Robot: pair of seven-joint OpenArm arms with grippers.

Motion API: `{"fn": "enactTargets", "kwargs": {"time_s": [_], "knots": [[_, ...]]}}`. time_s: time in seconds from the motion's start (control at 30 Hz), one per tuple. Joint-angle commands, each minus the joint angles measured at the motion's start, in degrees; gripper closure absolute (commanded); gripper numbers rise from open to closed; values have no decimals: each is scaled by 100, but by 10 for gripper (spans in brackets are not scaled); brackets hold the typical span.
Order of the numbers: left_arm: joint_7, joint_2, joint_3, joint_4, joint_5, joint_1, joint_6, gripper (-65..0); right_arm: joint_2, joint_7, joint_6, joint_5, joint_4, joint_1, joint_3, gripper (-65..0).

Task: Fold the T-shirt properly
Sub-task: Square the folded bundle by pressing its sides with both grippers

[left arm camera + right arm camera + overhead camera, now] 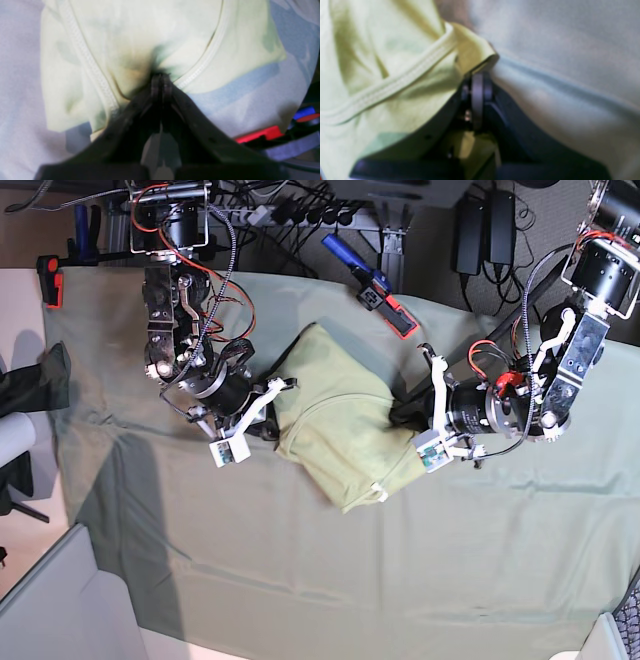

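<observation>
The T-shirt (335, 420) lies in a folded bundle near the middle of the tablecloth (330, 580), stretched between the two arms. In the base view it reaches from an upper corner near the top edge of the cloth down to a lower corner where a small white tag shows.

The left gripper (161, 78) sits at the shirt's right side in the base view. Its jaws are pressed together on a pinch of the fabric, which puckers and darkens right at the tips. A ribbed seam curves away from the tips on either side, and the tablecloth shows beneath and beside the shirt.

The right gripper (477, 80) is at the opposite side of the bundle, on the left in the base view. Its jaws are also clenched, gripping a folded edge of the shirt that bends over just above the tips. The bulk of the shirt spreads away to the left in that wrist view, with a double-stitched hem running across it; the tablecloth fills the right. That view is blurred.
</observation>
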Motion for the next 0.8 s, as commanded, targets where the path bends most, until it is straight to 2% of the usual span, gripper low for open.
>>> {"fn": "enactTargets", "kwargs": {"time_s": [0.0, 0.2, 0.47, 0.77], "knots": [[-216, -11, -28, 22, -83, -160, -49, 0, 66, -42, 116, 28, 129, -20, 20, 0], [-570, 2, -28, -597, 44, -461, -49, 0, 61, -116, 116, 201, 647, -442, 20, 0], [-686, 4, -28, -1102, 42, -826, -49, 0, 26, -264, 116, 369, 1335, -940, 20, 0], [-782, 227, -28, -1102, 164, -848, -49, 0, -387, -306, 116, 463, 1547, -1259, 20, 0]]}}
